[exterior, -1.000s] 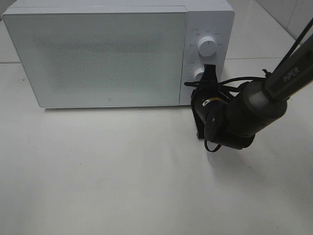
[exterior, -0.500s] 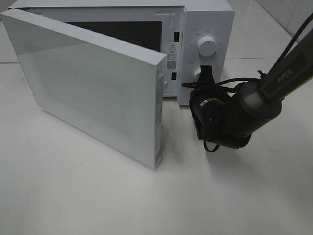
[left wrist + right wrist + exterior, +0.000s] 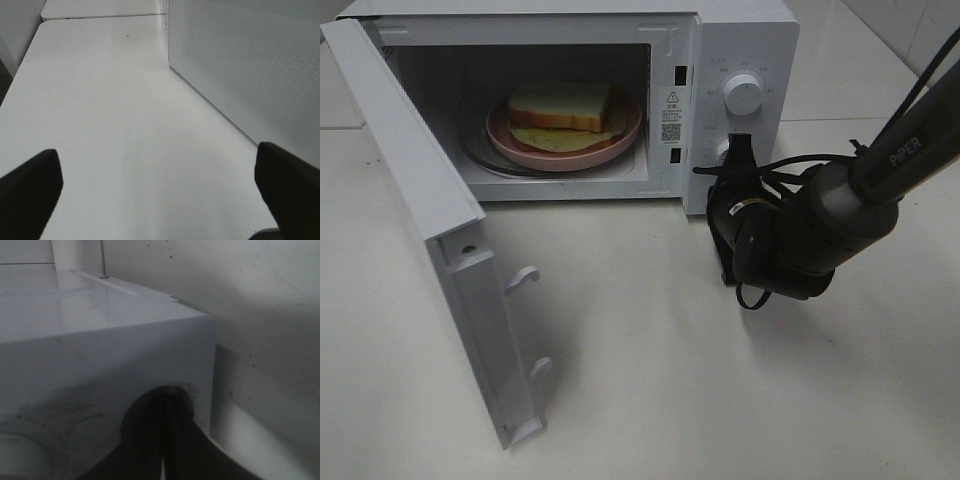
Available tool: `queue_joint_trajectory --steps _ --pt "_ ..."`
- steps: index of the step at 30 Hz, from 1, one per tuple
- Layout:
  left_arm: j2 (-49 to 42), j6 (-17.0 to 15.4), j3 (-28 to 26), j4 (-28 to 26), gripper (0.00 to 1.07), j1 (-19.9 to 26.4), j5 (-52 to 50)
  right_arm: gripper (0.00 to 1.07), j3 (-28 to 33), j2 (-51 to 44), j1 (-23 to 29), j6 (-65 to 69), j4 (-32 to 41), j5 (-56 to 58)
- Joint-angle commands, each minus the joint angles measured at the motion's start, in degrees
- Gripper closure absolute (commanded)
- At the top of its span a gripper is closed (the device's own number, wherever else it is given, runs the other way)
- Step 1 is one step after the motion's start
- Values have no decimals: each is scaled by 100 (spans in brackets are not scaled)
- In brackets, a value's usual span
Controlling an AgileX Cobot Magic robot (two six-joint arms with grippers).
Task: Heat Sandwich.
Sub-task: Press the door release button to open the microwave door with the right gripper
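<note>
The sandwich [image 3: 562,105], white bread with a tan crust and pale filling, lies on a round pink plate [image 3: 620,140] inside the open white microwave [image 3: 745,40]. The microwave door [image 3: 410,190] stands swung wide to the left. My right gripper [image 3: 738,152] is shut, its tips against the lower control on the microwave's panel, below the upper knob [image 3: 743,95]. In the right wrist view the shut fingers [image 3: 164,400] press against the white panel [image 3: 100,355]. My left gripper [image 3: 156,152] is open over bare table beside the door's outer face [image 3: 250,60]; the exterior view does not show it.
The white table [image 3: 640,400] stretches in front of the microwave. The open door reaches down toward the table's front left. My right arm [image 3: 880,180] comes in from the right edge, with a cable loop hanging under its wrist.
The microwave door has swung from shut to wide open, and the sandwich on its plate now shows inside. My right gripper stays at the lower control.
</note>
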Motion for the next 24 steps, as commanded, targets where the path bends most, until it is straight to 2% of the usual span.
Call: queue_joint_trajectory --steps 1,10,24 --pt "-132 -29 17 -46 5 17 0 106 -493 -34 -241 -52 -539 -917" --pt "-132 -29 17 -46 5 17 0 106 -487 -80 -241 -52 -539 -716" --pt "-132 -29 17 -46 5 17 0 105 292 -613 -223 264 -802 521"
